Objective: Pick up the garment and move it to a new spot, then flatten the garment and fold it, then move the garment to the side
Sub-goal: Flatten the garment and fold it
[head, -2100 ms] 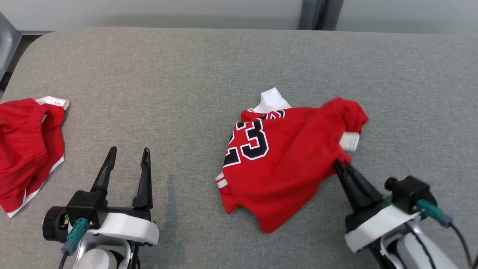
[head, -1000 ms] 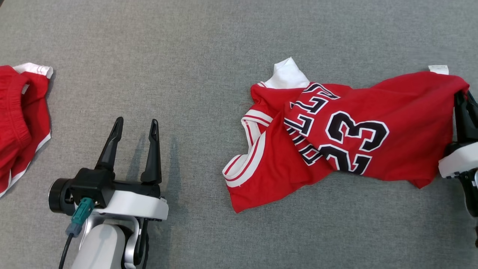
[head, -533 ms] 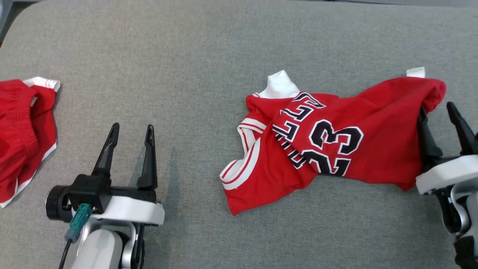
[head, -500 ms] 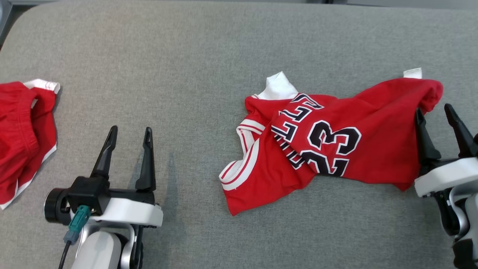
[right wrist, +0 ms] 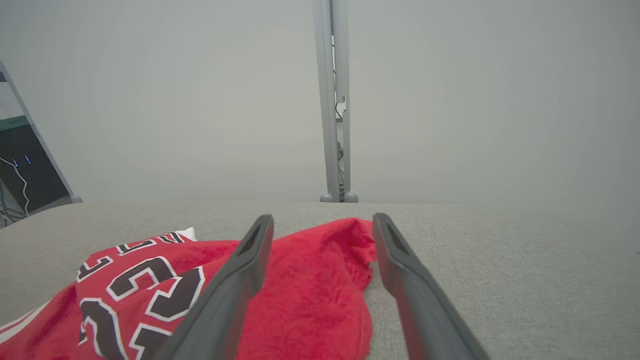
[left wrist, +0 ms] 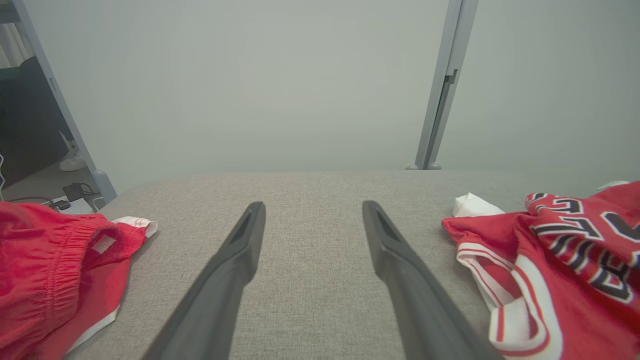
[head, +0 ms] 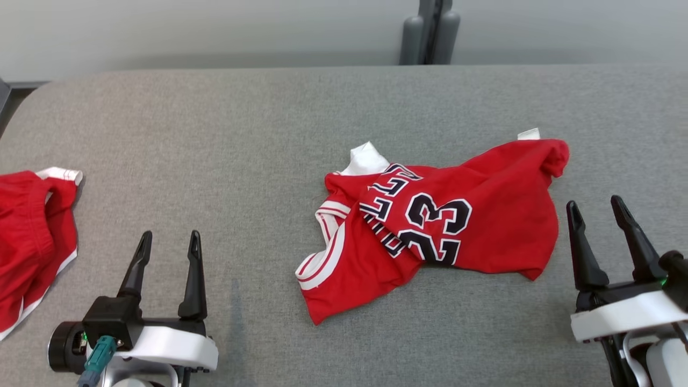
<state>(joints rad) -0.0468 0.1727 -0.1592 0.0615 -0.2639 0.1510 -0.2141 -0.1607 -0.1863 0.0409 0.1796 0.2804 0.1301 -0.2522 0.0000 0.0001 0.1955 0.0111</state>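
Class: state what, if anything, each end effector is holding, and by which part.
Nothing is held. The left end effector is open over the grey table; the right end effector is open beside the red jersey, gripping no part of it.

1. A red basketball jersey (head: 494, 215) bears the number 23 (head: 430, 215) in large black figures with white outlines.
2. Beside the number runs a row of black, white-edged letters (head: 388, 189). Two read as L, and the rest are lost in a fold.
3. A small white tag (head: 528, 134) at the jersey's far edge is too small to read.
4. A pale label (left wrist: 103, 243) inside the waistband of the red shorts (left wrist: 45, 260) is too blurred to read.
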